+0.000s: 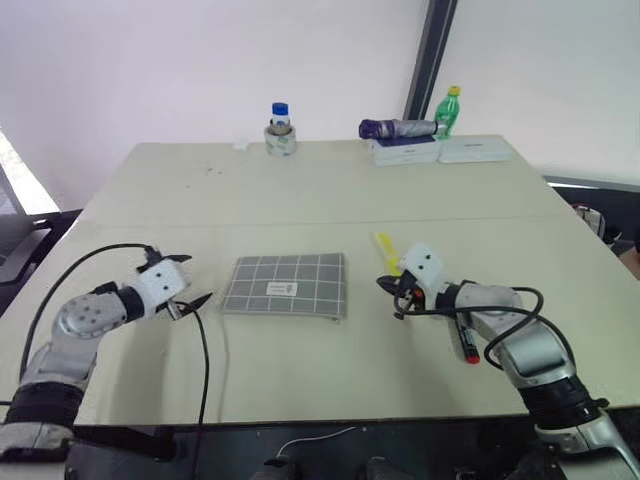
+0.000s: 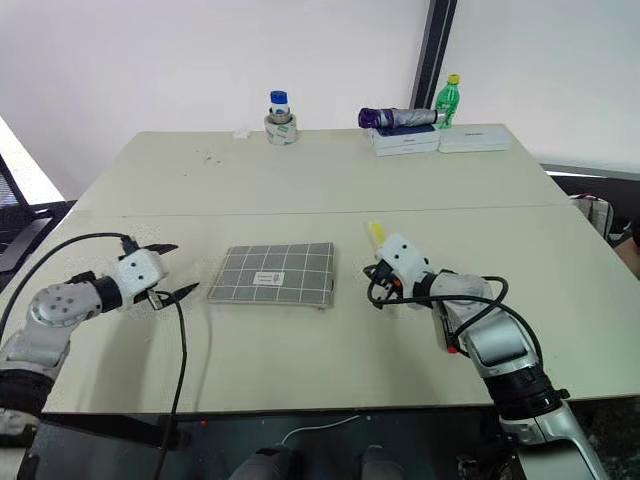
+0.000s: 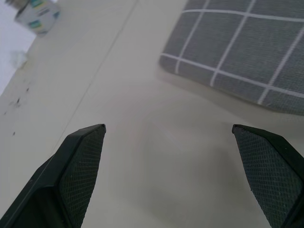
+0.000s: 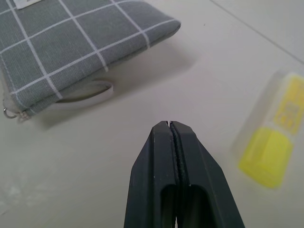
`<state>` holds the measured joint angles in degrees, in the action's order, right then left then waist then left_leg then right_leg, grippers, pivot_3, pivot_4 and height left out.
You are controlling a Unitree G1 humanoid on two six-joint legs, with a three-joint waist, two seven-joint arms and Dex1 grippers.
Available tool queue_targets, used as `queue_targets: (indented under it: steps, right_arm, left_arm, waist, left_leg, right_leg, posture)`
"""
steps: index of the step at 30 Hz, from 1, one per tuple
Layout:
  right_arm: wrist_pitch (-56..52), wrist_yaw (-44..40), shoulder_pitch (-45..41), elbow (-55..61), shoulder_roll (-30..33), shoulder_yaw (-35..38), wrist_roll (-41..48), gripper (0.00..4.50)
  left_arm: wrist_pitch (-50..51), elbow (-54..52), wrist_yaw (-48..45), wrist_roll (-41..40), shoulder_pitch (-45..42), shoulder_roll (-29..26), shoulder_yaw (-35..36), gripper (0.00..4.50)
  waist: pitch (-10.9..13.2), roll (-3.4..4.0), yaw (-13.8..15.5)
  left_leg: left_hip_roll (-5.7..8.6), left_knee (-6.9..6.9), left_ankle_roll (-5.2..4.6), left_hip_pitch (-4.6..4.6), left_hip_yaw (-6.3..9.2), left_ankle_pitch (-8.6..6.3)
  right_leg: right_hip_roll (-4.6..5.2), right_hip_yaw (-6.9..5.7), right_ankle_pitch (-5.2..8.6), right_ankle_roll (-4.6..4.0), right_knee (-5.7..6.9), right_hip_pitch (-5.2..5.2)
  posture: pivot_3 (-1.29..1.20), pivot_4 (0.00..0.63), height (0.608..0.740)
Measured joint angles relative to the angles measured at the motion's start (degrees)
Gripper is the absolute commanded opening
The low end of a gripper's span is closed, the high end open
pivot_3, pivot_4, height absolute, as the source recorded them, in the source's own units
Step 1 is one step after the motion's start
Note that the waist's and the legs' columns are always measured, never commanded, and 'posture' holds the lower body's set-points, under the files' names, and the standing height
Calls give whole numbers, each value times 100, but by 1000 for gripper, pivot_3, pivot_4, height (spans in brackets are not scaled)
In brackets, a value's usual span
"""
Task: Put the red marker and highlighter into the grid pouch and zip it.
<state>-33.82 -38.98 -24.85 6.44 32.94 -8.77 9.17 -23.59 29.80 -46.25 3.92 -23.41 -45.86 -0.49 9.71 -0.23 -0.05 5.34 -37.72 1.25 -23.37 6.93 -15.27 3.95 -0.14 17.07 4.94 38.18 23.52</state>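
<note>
Both claws hover low over the desk [image 1: 330, 190], one on each side of the grid pouch [image 1: 287, 284]. We see the left claw [image 1: 190, 281] at the end of a forearm that reaches in from the left edge, its fingers pointing toward the pouch's left side. Its two black fingers [image 3: 78, 166] stand spread wide apart with bare desk between them, holding nothing, and the pouch's near corner lies just beyond the tips without touching them.

Our right claw [image 4: 170, 124] comes in from the other side, the forearm bent inward and tilted slightly down, a black cable looping around the wrist. Its fingers are pressed flat together, tip to tip, with nothing caught between them. They point at the open desk between the pouch's right end and the highlighter [image 4: 271, 142], which lies just beside the claw, apart from it.

From the head views the highlighter [image 1: 387, 250] is partly covered by the white wrist housing, so only its yellow far end shows. Most of the red marker [image 1: 467, 340] is hidden under the right forearm; we make out a dark stretch and a red tip lying on the desk. Neither pen is in the pouch, which lies flat, its white label facing up. A small metal ring and a pale loop show at its right end, but we cannot tell whether the zip is open.
</note>
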Motion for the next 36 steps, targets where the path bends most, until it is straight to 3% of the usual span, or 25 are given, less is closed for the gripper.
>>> queue_targets:
  steps: [14, 24, 36]
  right_arm:
    - [-300, 305, -521, -335, -589, -584, -438, 38]
    - [-193, 219, -961, -771, -776, -929, -789, 38]
    - [722, 109, -1765, -2107, -1262, -1397, -1357, 38]
  left_arm:
    - [-1474, 1180, -395, 417, -874, -39, -544, 4500]
    - [-1619, 1009, -803, 265, -821, -39, -554, 4500]
    - [-1405, 309, -1115, -18, -466, 40, -562, 4500]
  waist:
    - [-1, 0, -59]
    - [-2, 0, -78]
    - [-3, 1, -85]
  left_leg:
    - [-1, -20, 1, 1, -2, 1]
    - [-4, -21, 1, 1, -6, 1]
    - [-7, -21, 1, 1, -19, 1]
  right_leg:
    - [-5, 1, -1, 1, 24, 0]
    - [-12, 10, -1, 1, 27, 5]
    - [-15, 21, -1, 1, 35, 13]
  posture:
    - [0, 150, 740]
    - [0, 150, 740]
    - [0, 150, 740]
